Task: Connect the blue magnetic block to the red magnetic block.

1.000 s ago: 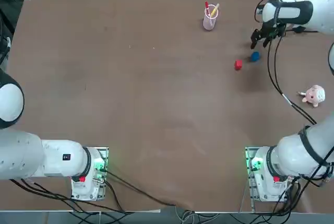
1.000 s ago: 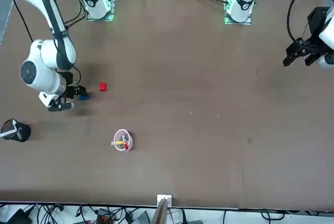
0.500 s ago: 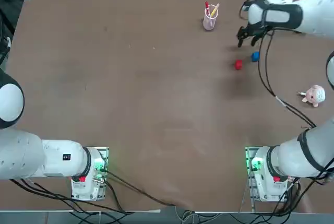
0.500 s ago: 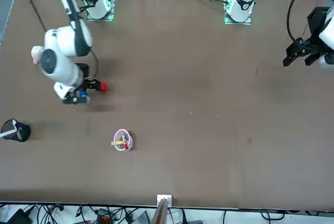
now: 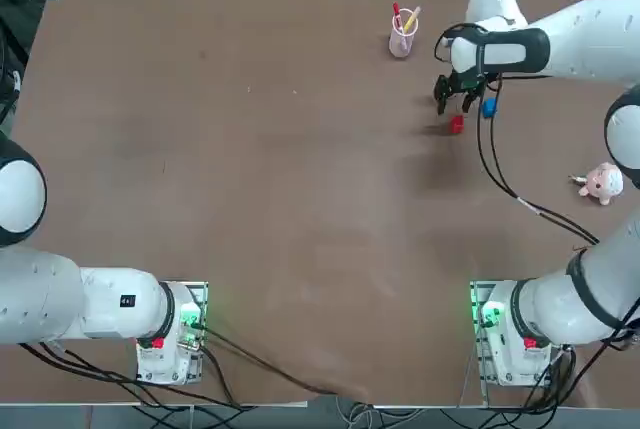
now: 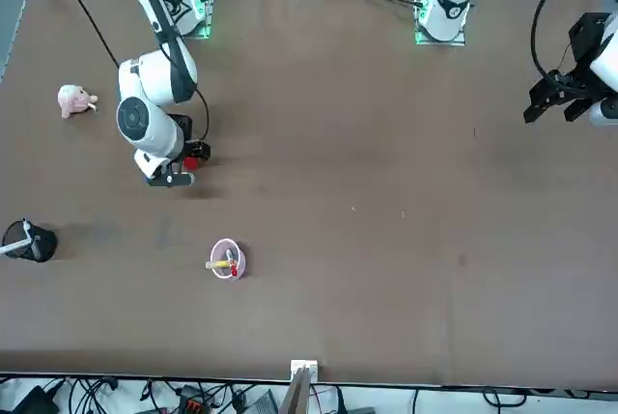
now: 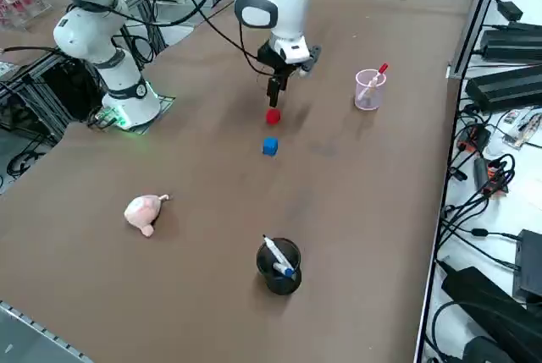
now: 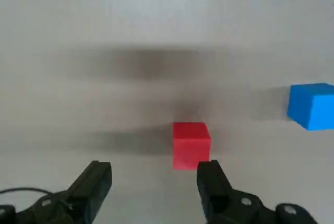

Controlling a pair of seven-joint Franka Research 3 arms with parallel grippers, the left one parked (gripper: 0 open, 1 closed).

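The red magnetic block and the blue magnetic block lie a short gap apart on the brown table, not touching. My right gripper hangs open and empty just on the far side of the red block. In the wrist view the red block sits just off one fingertip, outside the gap between the fingers, and the blue block lies off to one side. The right side view shows the gripper over the red block, with the blue block nearer the camera. In the front view the arm hides the blue block.
A pink cup holding pens stands at the far side, left of the gripper. A pink plush toy lies near the right edge. A black cup with a pen stands by the table's right edge.
My right gripper has swung leftward in the top view, from beside the blue block to just beyond the red block. Both blocks have stayed put.
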